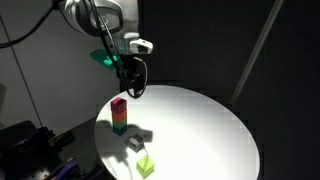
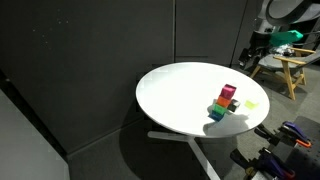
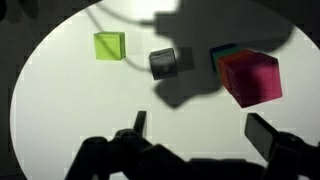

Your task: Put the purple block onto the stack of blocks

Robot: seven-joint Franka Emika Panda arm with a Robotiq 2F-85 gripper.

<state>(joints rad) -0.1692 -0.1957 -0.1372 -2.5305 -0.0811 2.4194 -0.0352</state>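
Note:
The purple block [image 1: 119,103] sits on top of the stack of blocks [image 1: 119,120], over an orange-red cube and a green one, on the round white table [image 1: 200,125]. It shows in both exterior views [image 2: 229,91] and in the wrist view [image 3: 252,78], where it covers most of the stack below. My gripper [image 1: 133,82] hangs above and behind the stack, clear of it. In the wrist view its fingers [image 3: 200,135] are spread wide with nothing between them. It also shows in an exterior view [image 2: 258,50].
A grey cube [image 3: 163,62] and a yellow-green cube [image 3: 109,45] lie on the table beside the stack, also seen in an exterior view [image 1: 133,143] [image 1: 146,165]. The table edge is close to the stack. A wooden chair [image 2: 285,65] stands beyond the table.

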